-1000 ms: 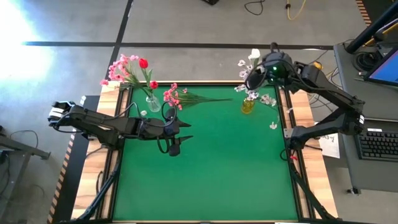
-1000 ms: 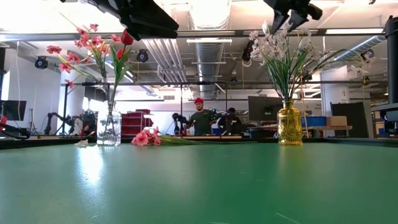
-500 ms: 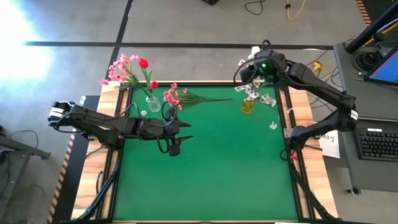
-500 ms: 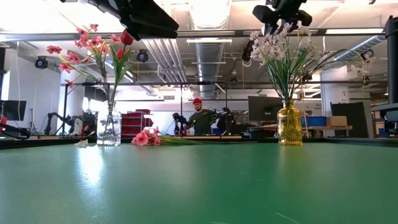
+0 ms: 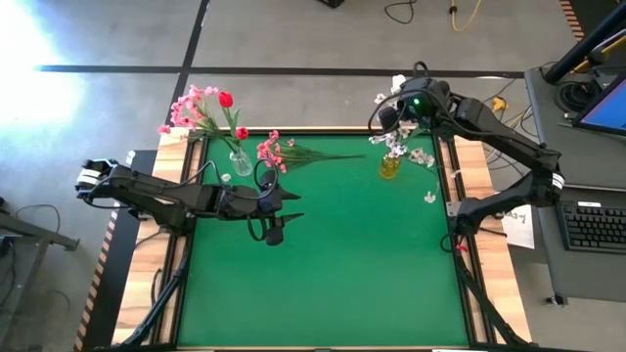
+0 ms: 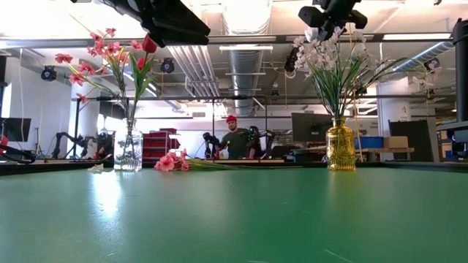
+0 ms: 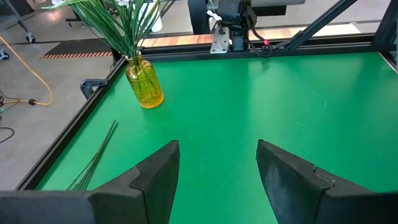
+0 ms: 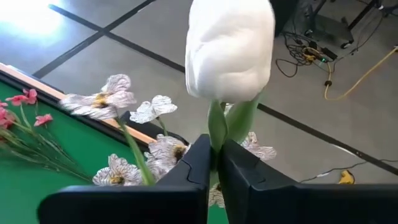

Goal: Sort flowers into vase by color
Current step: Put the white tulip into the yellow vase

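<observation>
Two vases are seen standing at the far side of the green table, and most of the sorting appears done. Nearest, over the bare middle of the table, the left gripper is held idle, its jaws set apart with nothing between them, as the left wrist view makes plain. Just beyond it, one pink spray is left lying flat on the table, blossoms beside the clear vase and green stem pointing toward the yellow vase. A few thin green stems are also seen lying near the table's edge in the left wrist view; whether they belong to that spray cannot be told for sure.

At the far left, the clear vase is already filled with red buds and pink sprays. At the far right, the yellow vase is filled with small white sprays on long green stems. Above it, the right gripper is closed tight on the stem of a white tulip, gripped just under the bud. The tulip is held high over the white bunch, and its stem is probably yet to be lowered fully into the yellow vase.

What remains is judged to be seating the tulip and moving the pink spray into the clear vase.
</observation>
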